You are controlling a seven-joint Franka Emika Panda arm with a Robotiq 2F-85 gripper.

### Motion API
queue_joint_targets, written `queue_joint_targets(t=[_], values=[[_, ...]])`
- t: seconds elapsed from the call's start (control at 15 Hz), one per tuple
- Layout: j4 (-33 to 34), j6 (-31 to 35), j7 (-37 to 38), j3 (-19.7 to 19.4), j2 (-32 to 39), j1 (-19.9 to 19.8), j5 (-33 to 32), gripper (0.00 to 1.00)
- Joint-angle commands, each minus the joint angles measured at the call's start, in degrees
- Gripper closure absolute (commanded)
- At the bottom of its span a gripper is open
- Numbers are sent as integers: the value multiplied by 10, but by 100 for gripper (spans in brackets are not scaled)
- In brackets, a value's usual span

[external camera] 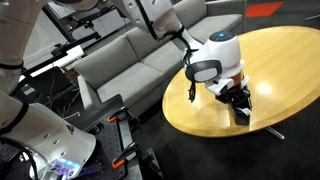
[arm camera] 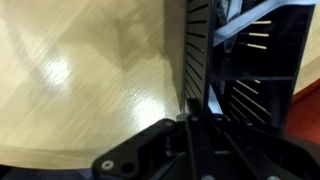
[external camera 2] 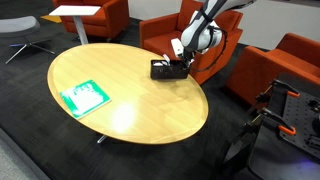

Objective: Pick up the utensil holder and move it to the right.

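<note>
The utensil holder [external camera 2: 163, 69] is a small black slatted box at the far edge of the round wooden table [external camera 2: 120, 110]. It also shows in an exterior view [external camera: 240, 103] under the wrist. My gripper [external camera 2: 177, 66] is on it from above, also seen in an exterior view [external camera: 233, 93]. In the wrist view the holder [arm camera: 245, 60] fills the right side. My gripper's fingers [arm camera: 192, 112] come together on its near wall. The holder sits at table level; whether it touches the top is not clear.
A flat green-and-white card [external camera 2: 83, 97] lies on the table's other side. Orange armchairs [external camera 2: 285, 70] stand close behind the table edge by the holder. A grey sofa [external camera: 120, 60] stands beyond the table.
</note>
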Motion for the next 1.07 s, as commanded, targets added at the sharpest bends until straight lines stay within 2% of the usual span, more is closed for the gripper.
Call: queue_joint_targets(t=[0.0,0.2,0.27,0.4,0.67,0.93,1.0], values=[[-35,21,12,13,-25,-9,5,99],[-38,20,12,12,-25,-8,4,99],[-37,19,12,12,-25,-8,4,71],[-39,20,12,12,-27,-7,4,65],[-58,33,11,9,-46,-2,4,33],[-114,71,6,2,-97,12,2,3],[-135,79,-2,5,-119,11,1,0]])
